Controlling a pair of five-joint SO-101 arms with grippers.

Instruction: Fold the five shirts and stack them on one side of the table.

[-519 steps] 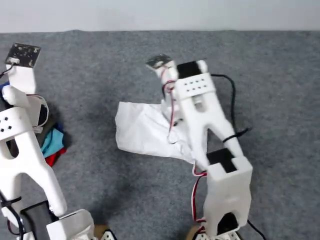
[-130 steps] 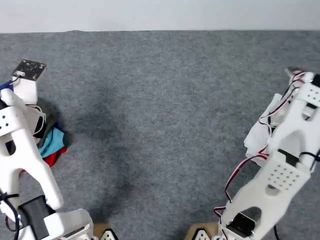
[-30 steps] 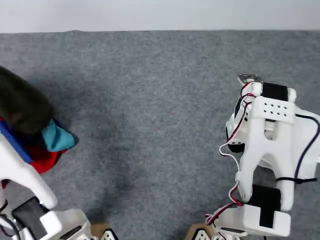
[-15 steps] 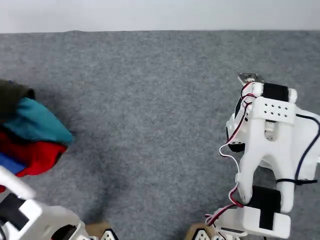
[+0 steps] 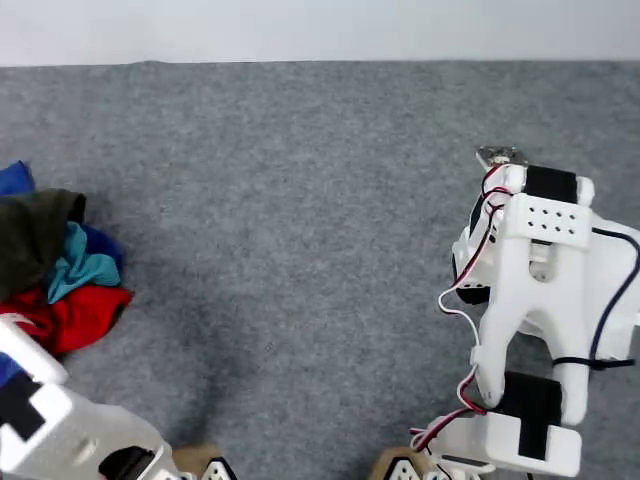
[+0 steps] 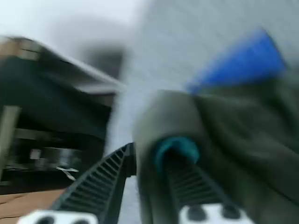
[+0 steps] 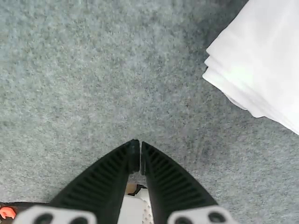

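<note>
Wide grey mat (image 5: 300, 200) between shirt heap (image 5: 55, 265) and right arm (image 5: 530, 290)

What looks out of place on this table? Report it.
At the left edge of the table, the dark shirt, teal shirt, red shirt and blue shirt lie crumpled together in a heap, unfolded. The white shirt, by contrast, lies neatly folded near the shut right gripper.

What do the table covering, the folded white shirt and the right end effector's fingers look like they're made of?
Table covering: grey felt or low-pile carpet, matte, fuzzy nap. White shirt: thin cloth, perhaps cotton; soft layered folds. Right end effector fingers: matte black plastic, moulded or printed ridges.
</note>
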